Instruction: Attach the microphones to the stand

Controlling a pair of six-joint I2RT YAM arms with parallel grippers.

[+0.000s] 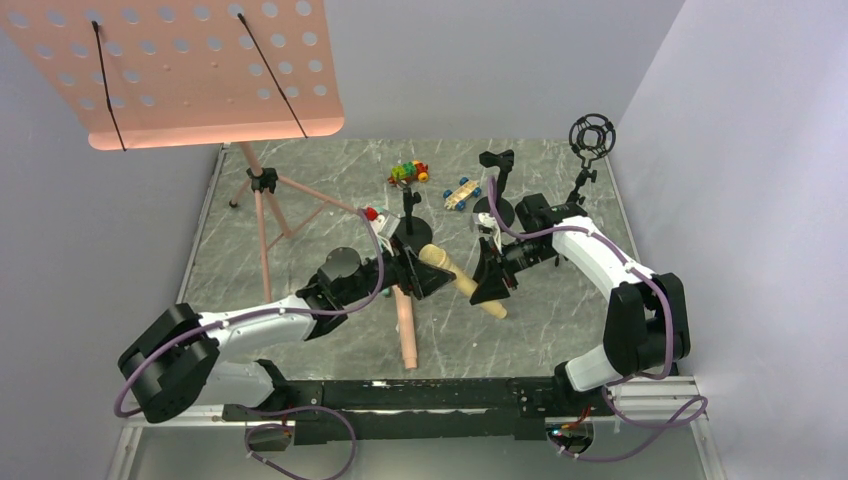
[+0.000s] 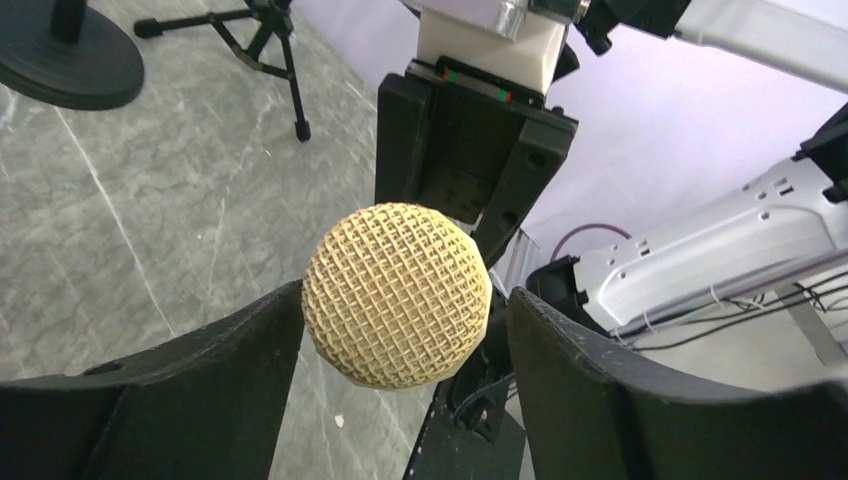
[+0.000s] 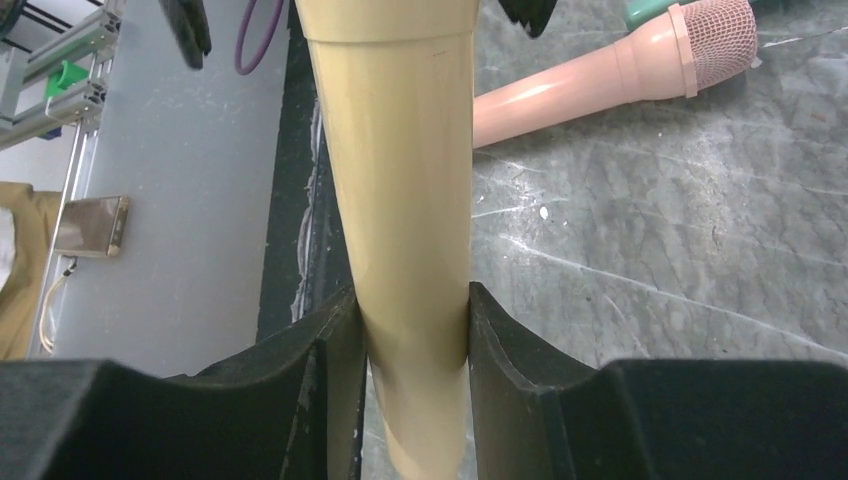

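The pale yellow microphone (image 1: 462, 280) hangs above the table between my two grippers. My right gripper (image 3: 414, 340) is shut on its smooth handle (image 3: 410, 190). My left gripper (image 2: 405, 300) stands open around its mesh head (image 2: 397, 295), with a gap at the right finger (image 2: 600, 380). The peach-pink microphone (image 1: 405, 325) lies on the table below them and also shows in the right wrist view (image 3: 600, 75). A sliver of the mint-green microphone (image 3: 650, 10) peeks in beside it. A black stand with a clip (image 1: 497, 160) rises behind my right gripper (image 1: 492, 280).
A shock-mount stand (image 1: 592, 135) stands at the back right, and a short black stand (image 1: 408, 205) just behind my left gripper (image 1: 425, 275). Toy cars (image 1: 408, 173) (image 1: 461, 192) lie at the back. A pink music stand (image 1: 200, 70) on a tripod (image 1: 262, 200) fills the back left.
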